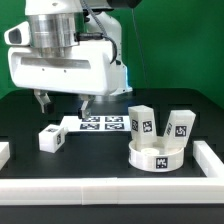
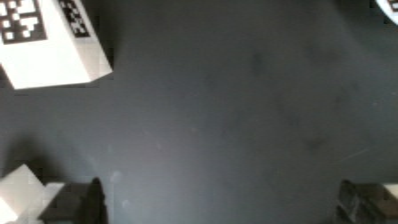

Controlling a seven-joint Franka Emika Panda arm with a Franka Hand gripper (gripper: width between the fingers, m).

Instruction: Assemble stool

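Gripper (image 1: pixel 64 106) hangs wide open, empty, over the table (image 1: pixel 100 150). One stool leg (image 1: pixel 50 137) lies just below it, cropped in the wrist view. Seat (image 1: pixel 160 157) and two standing legs (image 1: pixel 140 120) sit well apart, toward the exterior view's right. White corner (image 2: pixel 15 185) beside one fingertip (image 2: pixel 75 200): too cropped to identify.

Front overview; wrist close above leg (image 2: pixel 45 45)

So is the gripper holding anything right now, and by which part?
Nothing held. The gripper hangs open over bare black table; the nearest stool leg lies apart from it, untouched.
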